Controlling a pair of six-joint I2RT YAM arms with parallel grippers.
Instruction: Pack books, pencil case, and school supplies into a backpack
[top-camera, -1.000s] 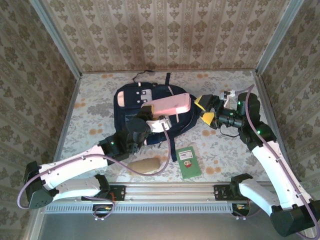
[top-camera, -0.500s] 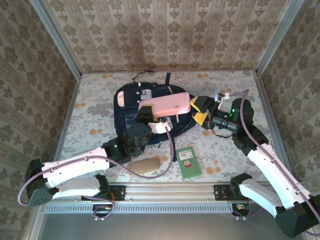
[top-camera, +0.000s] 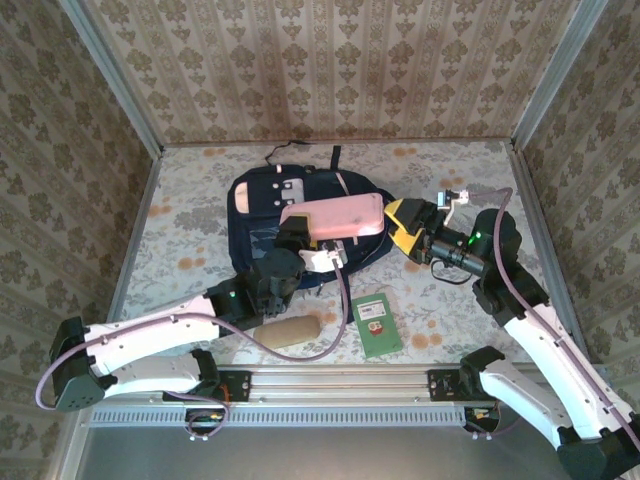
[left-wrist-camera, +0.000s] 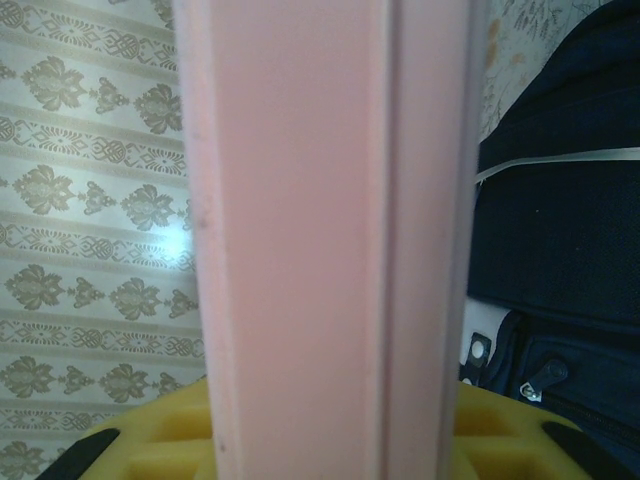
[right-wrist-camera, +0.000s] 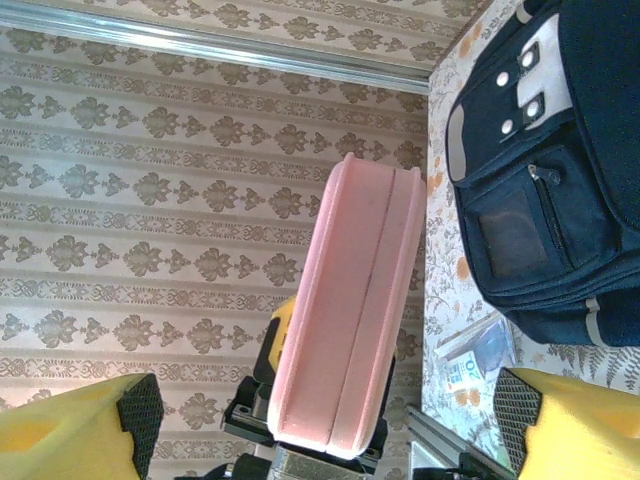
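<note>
Reaching in from the lower left of the overhead view, the left arm stretches across the floral table towards the middle. A tan oblong object lies on the cloth by the front rail, just beside that arm.

Next comes the backpack, lying flat at the table's centre with its front pockets up. The left gripper hovers over the backpack's front. It is clamped on the left end of the pink pencil case, its jaws closed only as far as the case's thickness allows. The case is held up above the backpack, its length running out to the right. In the left wrist view the pencil case stands between the yellow fingers, with the backpack to its right.

The small green book lies flat near the front rail, right of centre and just in front of the backpack.

Further right, the right gripper sits just beside the case's free end, its jaws spread wide with nothing between them. Whether a finger touches the case I cannot tell. From the right wrist camera its yellow fingers frame three things. These are the pencil case, the backpack and a small blue-and-white packet lying on the table just beside the backpack.
</note>
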